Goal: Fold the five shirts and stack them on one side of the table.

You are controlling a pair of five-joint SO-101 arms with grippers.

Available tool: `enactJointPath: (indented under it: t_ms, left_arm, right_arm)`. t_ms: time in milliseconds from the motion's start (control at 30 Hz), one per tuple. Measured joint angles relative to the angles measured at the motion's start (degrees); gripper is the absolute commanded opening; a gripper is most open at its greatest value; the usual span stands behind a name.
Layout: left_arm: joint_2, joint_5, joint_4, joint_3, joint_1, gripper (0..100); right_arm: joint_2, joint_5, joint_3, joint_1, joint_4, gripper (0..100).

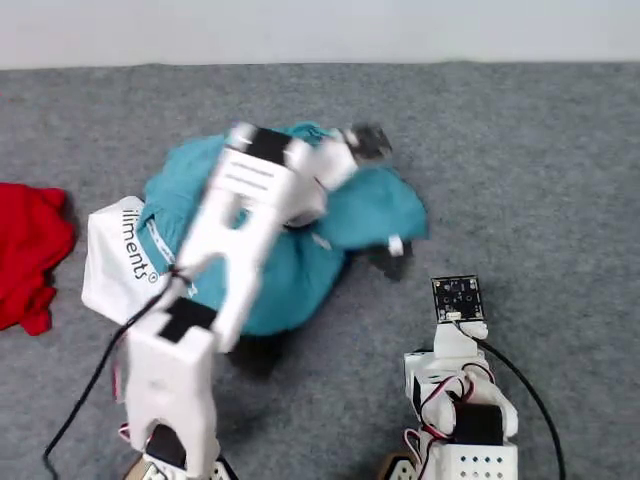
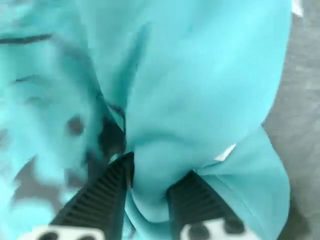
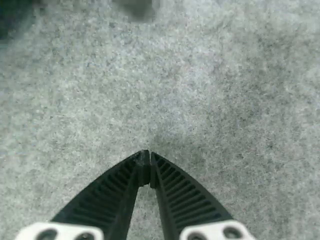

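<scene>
Firmly, the left pincer (image 2: 147, 172) clamps a fold of the crumpled teal shirt (image 2: 200, 75), its heap lying crosswise beneath. The right pincer (image 3: 149, 159), fingers together, hangs over grey mat (image 3: 225, 75) nearby.

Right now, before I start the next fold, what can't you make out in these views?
Teal shirt: high view, the left arm covers its middle, so its fold lines are hidden.
White shirt: high view, partly under the teal shirt, so its outline is hidden.
Red shirt: high view, cut off by the picture's left edge.
Left gripper: left wrist view, too blurred to tell how much cloth it pinches.
</scene>
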Motion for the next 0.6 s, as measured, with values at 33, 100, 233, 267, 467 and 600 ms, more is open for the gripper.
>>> enactJointPath:
  t_ms: [33, 100, 233, 267, 467, 600]
  left_arm:
    - [-2.37, 0.0, 0.44, -1.05, -1.58, 0]
    - [-6.77, 0.0, 0.97, -2.9, -5.19, 0]
    - [-13.8, 0.0, 1.23, -6.77, -12.57, 0]
    - [-15.03, 0.0, 1.23, -7.65, -14.33, 0]
    - [-17.58, 3.16, -2.9, -11.52, -24.18, 0]
    - [-17.58, 5.98, -6.95, -12.57, -30.15, 0]
  right_arm:
    - [0.0, 0.0, 0.0, 0.0, 0.0, 0.9]
    - [0.0, 0.0, 0.0, 0.0, 0.0, 0.9]
    - [0.0, 0.0, 0.0, 0.0, 0.0, 0.9]
    - [0.0, 0.0, 0.0, 0.0, 0.0, 0.9]
    - [0.0, 0.0, 0.0, 0.0, 0.0, 0.9]
    - [0.0, 0.0, 0.0, 0.0, 0.0, 0.9]
